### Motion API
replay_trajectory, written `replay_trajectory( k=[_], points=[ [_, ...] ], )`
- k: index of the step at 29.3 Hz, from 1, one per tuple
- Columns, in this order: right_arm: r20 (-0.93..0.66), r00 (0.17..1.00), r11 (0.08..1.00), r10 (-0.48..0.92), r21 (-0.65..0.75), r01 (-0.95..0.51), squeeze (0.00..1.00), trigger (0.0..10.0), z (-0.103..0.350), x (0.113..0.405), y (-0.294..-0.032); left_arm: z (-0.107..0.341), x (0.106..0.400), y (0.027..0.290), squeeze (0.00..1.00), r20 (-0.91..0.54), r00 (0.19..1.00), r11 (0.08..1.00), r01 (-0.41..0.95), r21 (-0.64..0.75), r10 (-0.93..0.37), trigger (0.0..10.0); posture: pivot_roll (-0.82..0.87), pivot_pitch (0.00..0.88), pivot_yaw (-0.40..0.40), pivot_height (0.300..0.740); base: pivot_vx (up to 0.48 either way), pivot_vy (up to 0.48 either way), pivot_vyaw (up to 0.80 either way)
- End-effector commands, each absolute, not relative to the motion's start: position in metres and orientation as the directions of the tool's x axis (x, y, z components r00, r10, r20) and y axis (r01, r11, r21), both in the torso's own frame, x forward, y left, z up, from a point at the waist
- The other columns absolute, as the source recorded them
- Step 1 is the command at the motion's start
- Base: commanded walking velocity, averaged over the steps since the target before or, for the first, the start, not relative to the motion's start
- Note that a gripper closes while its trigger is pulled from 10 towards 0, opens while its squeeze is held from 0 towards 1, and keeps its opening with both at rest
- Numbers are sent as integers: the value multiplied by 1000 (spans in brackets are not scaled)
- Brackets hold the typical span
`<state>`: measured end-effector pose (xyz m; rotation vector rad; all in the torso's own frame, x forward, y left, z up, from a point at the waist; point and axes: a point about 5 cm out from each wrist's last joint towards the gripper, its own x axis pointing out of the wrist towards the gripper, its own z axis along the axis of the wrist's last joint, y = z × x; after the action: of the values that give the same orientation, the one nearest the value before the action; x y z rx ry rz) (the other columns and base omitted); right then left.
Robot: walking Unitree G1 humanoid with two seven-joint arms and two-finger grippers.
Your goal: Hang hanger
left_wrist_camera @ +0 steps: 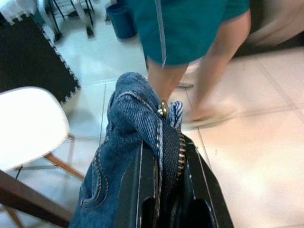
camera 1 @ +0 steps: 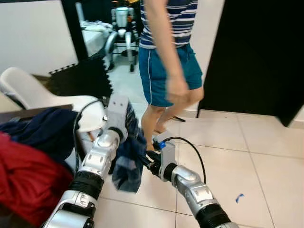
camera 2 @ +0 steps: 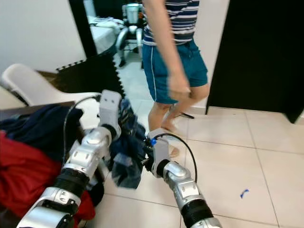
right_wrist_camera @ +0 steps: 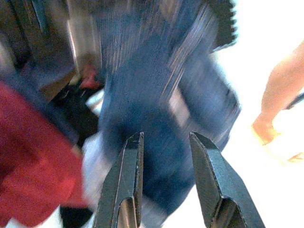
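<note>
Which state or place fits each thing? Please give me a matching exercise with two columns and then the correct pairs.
Things:
1. left hand
2. right hand
3. red cloth
4. person

States or places:
A. open, pointing at the denim
B. standing on the tiled floor ahead
C. shut on the denim garment
D. piled at the robot's left

Pairs: 1-C, 2-A, 3-D, 4-B
</note>
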<state>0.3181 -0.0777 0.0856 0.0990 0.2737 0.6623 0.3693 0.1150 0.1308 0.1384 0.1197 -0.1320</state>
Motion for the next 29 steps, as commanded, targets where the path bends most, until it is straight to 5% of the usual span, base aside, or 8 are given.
replay_trajectory(
  k=[1, 4, 10, 19, 20, 21, 29],
  points=[
    [-216, 768, 797, 603, 206, -568, 0, 10000, 87, 316, -86, 114, 366, 121, 0, -167, 982, 979, 114, 168, -85, 0, 83, 22, 80, 740, 0, 0, -800],
    [-206, 784, 810, 585, 202, -551, 0, 10000, 90, 316, -92, 102, 362, 128, 0, -200, 978, 981, 94, 169, -59, 0, 79, 23, 80, 740, 0, 0, -800],
    [-223, 931, 957, 290, 97, -275, 0, 10000, 77, 322, -136, 51, 332, 166, 0, -352, 936, 999, -26, -23, 17, 0, 111, 26, 63, 740, 0, 0, -800],
    [-309, 935, 985, 173, 27, -173, 0, 10000, 47, 313, -146, 49, 319, 184, 0, -326, 942, 963, -157, -218, 79, 392, 110, 13, 48, 740, 0, 0, -800],
    [-319, 934, 986, 163, 29, -162, 0, 10000, 43, 310, -146, 47, 315, 189, 0, -333, 938, 952, -181, -246, 93, 6667, 109, 9, 41, 740, 0, 0, -800],
    [-334, 929, 987, 159, 36, -156, 0, 10000, 39, 307, -144, 43, 308, 191, 0, -335, 939, 952, -169, -255, 77, 10000, 106, 2, 32, 740, 0, 0, -800],
    [-339, 928, 987, 157, 35, -154, 0, 10000, 37, 307, -144, 42, 303, 185, 0, -338, 940, 961, -129, -243, 41, 10000, 110, 0, 23, 740, 0, 0, -800]
  ],
)
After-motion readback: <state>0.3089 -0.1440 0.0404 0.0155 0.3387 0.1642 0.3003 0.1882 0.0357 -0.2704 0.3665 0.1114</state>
